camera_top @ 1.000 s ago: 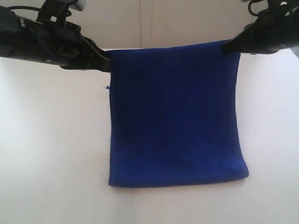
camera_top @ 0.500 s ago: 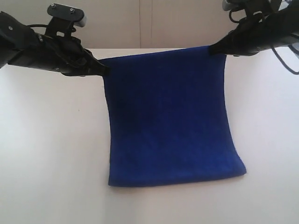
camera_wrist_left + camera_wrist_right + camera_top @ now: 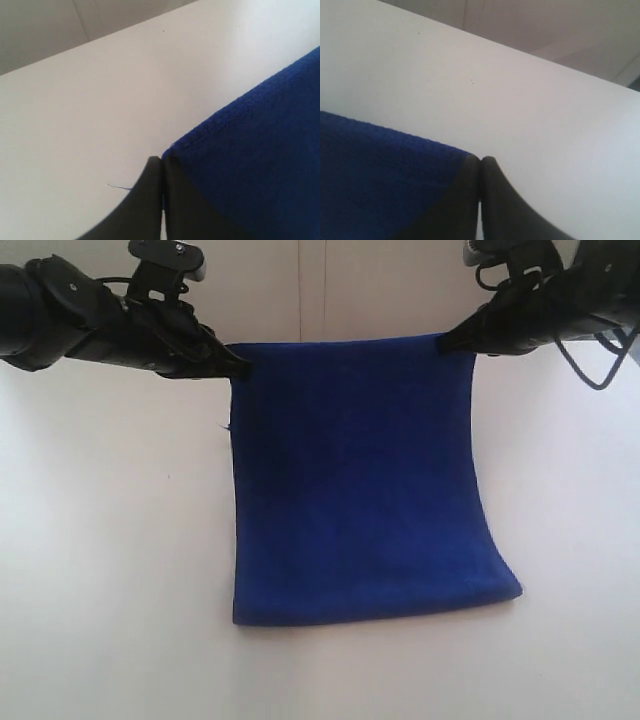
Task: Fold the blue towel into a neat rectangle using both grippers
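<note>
Exterior view is showing the blue towel as a deep royal-blue, soft-napped sheet. Its far edge is being held up taut and nearly level, while the rest is sloping down onto the white table. There its near edge is lying slightly crooked, the right corner sitting farther back than the left. The left claw is clenching the towel's lifted left corner, and the right claw is clenching its lifted right corner. Both wrist views are showing black jaws pressed together with the towel's blue edge meeting their tips. The cloth is narrowing toward the lifted edge, and its right side is curving inward.

Against half a second ago, the towel's left corner is sitting lower and a little nearer the towel's middle. The right corner is standing slightly inward too, and the near edge is lying a touch farther back.

Bare table is spreading widely to the left of the towel, to its right and in front of its near edge. Behind the lifted edge, the table's far rim is running close by, with a pale wall rising past it. A thin loose thread is lying on the table just beside the towel's left corner.
</note>
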You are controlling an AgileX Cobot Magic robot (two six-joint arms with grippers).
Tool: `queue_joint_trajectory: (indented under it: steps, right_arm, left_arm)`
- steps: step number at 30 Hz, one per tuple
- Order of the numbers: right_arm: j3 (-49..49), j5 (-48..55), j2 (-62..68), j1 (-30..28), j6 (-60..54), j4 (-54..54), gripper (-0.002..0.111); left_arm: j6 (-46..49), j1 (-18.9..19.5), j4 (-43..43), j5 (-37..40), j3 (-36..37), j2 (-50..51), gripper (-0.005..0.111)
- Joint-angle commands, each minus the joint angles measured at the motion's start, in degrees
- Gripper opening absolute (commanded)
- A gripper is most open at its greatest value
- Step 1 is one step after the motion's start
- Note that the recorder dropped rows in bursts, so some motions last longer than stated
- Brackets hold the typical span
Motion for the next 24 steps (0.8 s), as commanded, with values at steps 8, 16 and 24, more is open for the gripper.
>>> queue_joint_trajectory:
  steps: [8, 16, 24]
  right_arm:
    - [-3.59, -5.21, 8.10, -0.28, -0.79, -0.48, 0.000]
    - [-3.72, -9.06, 11.77, -0.28, -2.00, -0.48, 0.000]
    - [-3.72, -10.16, 13.34, -0.28, -2.00, -0.48, 0.000]
  left_arm:
    - [0.11, 0.91, -0.42, -2.07, -3.76, 7.94, 0.000]
    - [0.11, 0.91, -0.42, -4.03, -4.50, 12.11, 0.000]
    - [0.11, 0.91, -0.42, -5.86, -4.50, 12.88, 0.009]
